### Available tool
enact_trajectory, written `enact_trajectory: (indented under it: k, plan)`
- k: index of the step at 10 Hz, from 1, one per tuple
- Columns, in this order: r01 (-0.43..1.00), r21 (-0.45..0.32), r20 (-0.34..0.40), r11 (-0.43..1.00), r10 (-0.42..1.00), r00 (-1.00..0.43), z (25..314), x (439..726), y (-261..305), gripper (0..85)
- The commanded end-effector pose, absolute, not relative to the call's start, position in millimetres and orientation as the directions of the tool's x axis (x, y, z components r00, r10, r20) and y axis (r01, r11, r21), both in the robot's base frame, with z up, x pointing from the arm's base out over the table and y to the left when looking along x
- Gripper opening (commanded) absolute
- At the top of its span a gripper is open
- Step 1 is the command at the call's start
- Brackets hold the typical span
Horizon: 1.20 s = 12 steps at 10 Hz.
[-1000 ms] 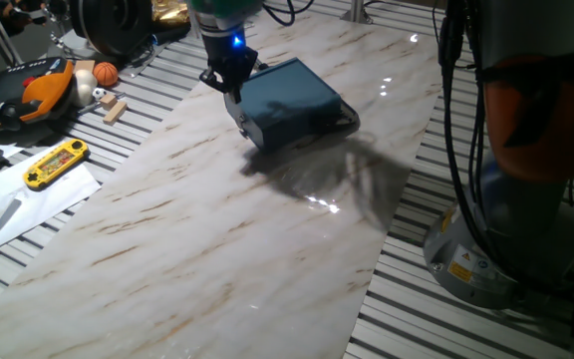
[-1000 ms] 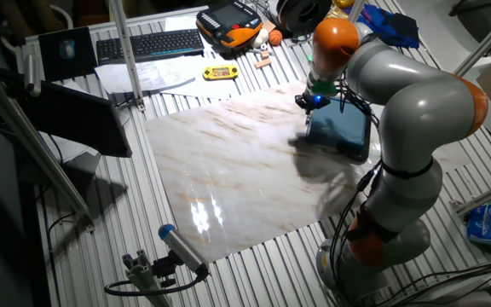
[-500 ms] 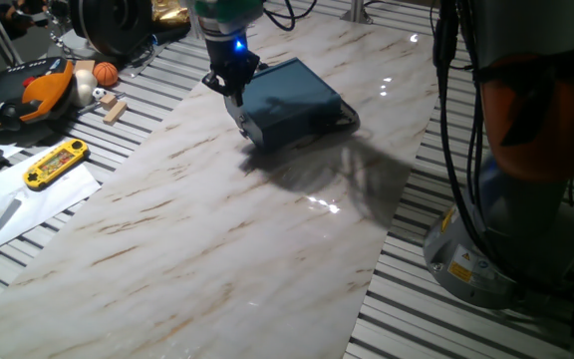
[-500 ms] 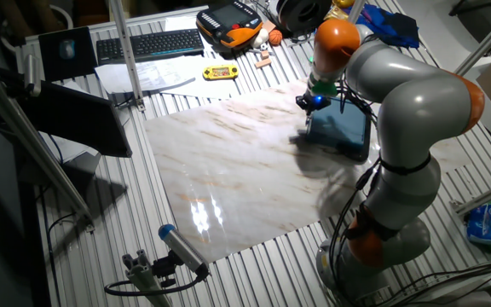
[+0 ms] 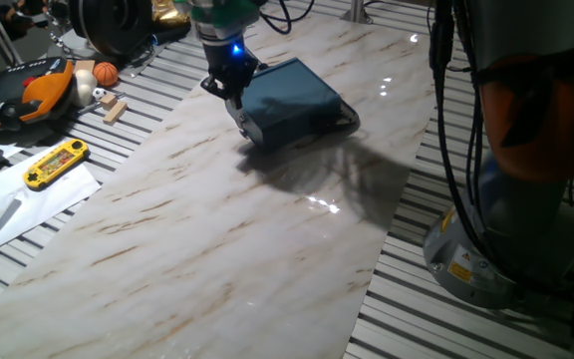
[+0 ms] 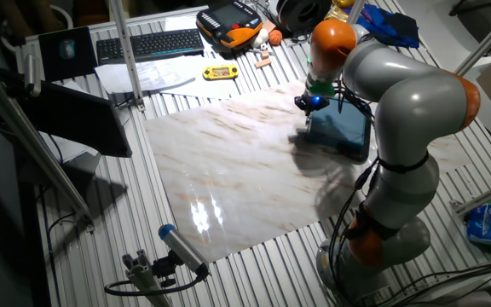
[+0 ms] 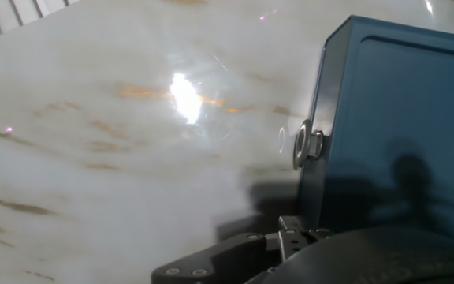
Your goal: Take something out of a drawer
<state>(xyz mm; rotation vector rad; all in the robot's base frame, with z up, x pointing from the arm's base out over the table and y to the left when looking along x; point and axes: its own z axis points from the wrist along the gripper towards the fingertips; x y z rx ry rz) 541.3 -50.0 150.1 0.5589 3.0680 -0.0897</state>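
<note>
The flat dark blue box lies on the marble slab, with its drawer pushed in. The drawer's small metal knob faces left in the hand view. My gripper hangs at the knob end of the box, well above the slab and beside the drawer front. Its fingers taper to one narrow tip with nothing held between them. From the other fixed view, the gripper is at the box's left end. The something is hidden; the inside of the drawer does not show.
A yellow handheld game lies on papers at the left, off the slab. A wooden block, a small orange ball and an orange-black tool sit at the back left. The robot base stands at the right.
The gripper has hardly moved. The box and drawer have not moved.
</note>
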Motion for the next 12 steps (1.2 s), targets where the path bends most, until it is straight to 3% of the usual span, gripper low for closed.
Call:
enact_trajectory:
  k: [1, 3, 5, 7, 12]
  plan:
    - [0.348, -0.042, -0.041, 0.937, 0.346, -0.937, 150.1, 541.3, -50.0, 0.0]
    - [0.346, -0.031, -0.069, 0.938, 0.343, -0.937, 150.1, 541.3, -50.0, 0.0]
    - [0.342, -0.031, 0.000, 0.939, 0.342, -0.940, 150.1, 541.3, -50.0, 0.0]
    - [0.336, -0.038, 0.007, 0.941, 0.337, -0.942, 150.1, 541.3, -50.0, 0.0]
    - [0.322, -0.136, -0.004, 0.937, 0.324, -0.946, 150.1, 541.3, -50.0, 0.0]
